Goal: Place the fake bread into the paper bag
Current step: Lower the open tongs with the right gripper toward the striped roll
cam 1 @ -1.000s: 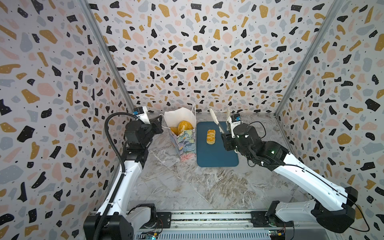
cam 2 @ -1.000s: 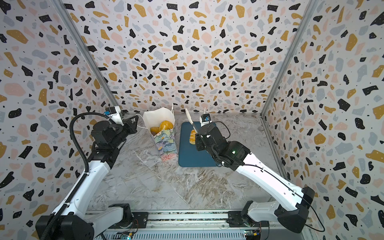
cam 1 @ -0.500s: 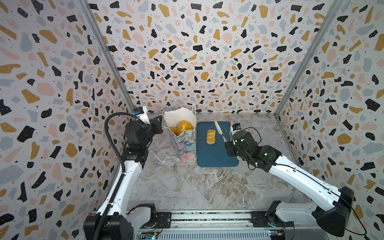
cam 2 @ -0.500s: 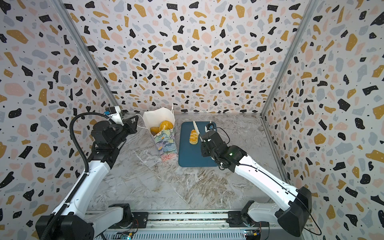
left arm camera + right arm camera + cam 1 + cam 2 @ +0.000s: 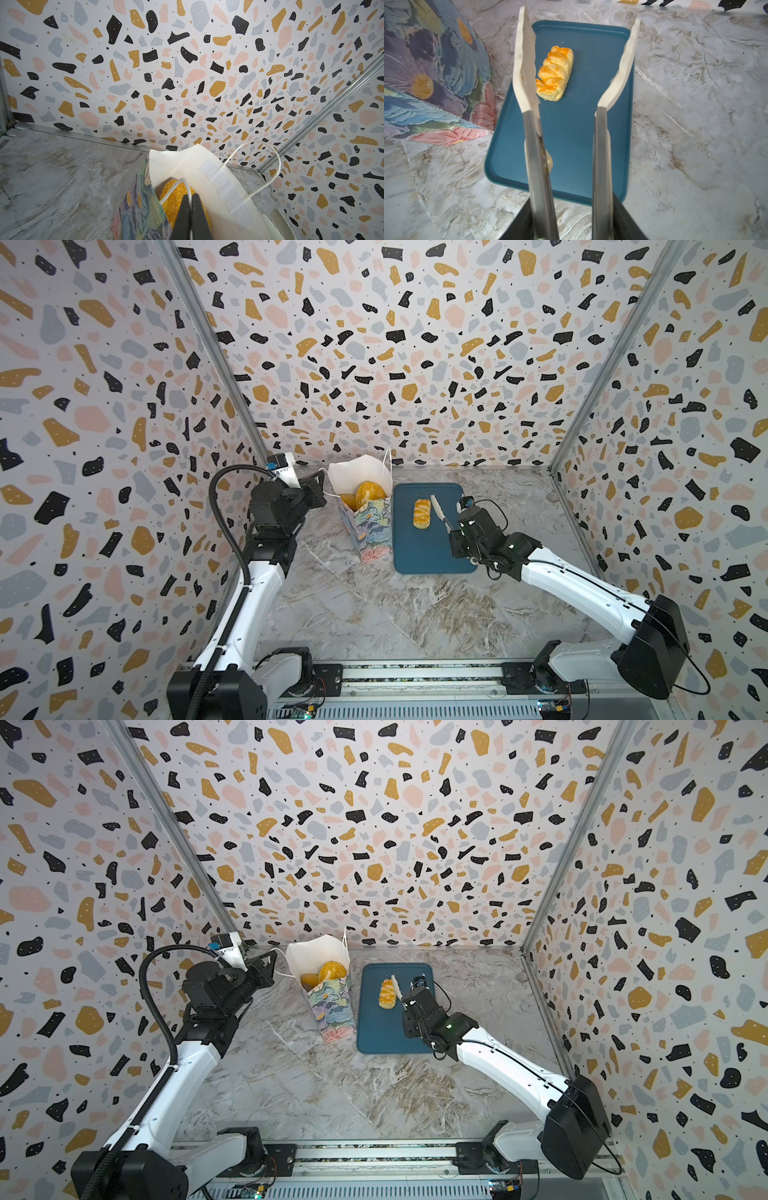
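The paper bag (image 5: 368,533) (image 5: 336,1013) stands upright left of the blue tray, its mouth open. A seeded loaf (image 5: 369,492) (image 5: 173,200) and a browner fake bread (image 5: 348,500) sit inside. My left gripper (image 5: 191,196) (image 5: 322,487) is shut on the bag's white cord handle (image 5: 185,182). One plaited pastry (image 5: 421,513) (image 5: 555,72) lies on the tray. My right gripper (image 5: 572,224) (image 5: 453,531) is shut on metal tongs (image 5: 600,145) (image 5: 437,508). Their white tips (image 5: 525,68) stand apart, and the pastry shows between them, close to one tip.
The dark-blue tray (image 5: 432,556) (image 5: 386,1036) (image 5: 571,149) lies flat on the marble table near the back wall. Patterned walls close in the back and both sides. The bag's far cord handle (image 5: 270,158) arches up over its rim.
My right arm has come down and drawn back, bringing the tongs from upright above the tray to low beside the pastry. The left arm and the bag have not moved.
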Controlling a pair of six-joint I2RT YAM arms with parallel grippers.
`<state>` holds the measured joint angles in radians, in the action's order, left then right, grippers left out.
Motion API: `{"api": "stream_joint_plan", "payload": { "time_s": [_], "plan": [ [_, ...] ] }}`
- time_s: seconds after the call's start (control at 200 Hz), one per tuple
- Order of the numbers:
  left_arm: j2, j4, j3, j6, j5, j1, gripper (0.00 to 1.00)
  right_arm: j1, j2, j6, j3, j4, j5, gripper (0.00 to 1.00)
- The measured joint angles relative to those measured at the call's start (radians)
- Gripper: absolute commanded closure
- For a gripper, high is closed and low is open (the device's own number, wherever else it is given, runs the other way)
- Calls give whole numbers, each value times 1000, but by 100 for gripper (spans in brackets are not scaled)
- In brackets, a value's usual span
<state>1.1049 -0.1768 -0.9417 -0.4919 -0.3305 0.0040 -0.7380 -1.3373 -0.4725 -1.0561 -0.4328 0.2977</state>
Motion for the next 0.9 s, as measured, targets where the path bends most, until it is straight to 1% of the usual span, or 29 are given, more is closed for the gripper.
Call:
{"api": "stream_joint_plan", "payload": {
  "time_s": [0.225,0.431,0.601,0.711,0.901],
  "plan": [
    [0,0,0,-1,-1,0,100,32,-50,-2,2,17,-40,49],
    [-2,-2,0,-6,-1,0,100,44,-169,-18,-47,-20,-64,48],
    [-2,-3,0,-19,-8,0,100,44,-228,-25,-65,-43,-104,48],
    [-2,-3,0,-21,-8,0,100,37,-270,-27,-108,-63,-115,47],
    [0,-4,0,-24,-10,0,100,10,-352,-35,-214,-98,-96,45]
  ]
}}
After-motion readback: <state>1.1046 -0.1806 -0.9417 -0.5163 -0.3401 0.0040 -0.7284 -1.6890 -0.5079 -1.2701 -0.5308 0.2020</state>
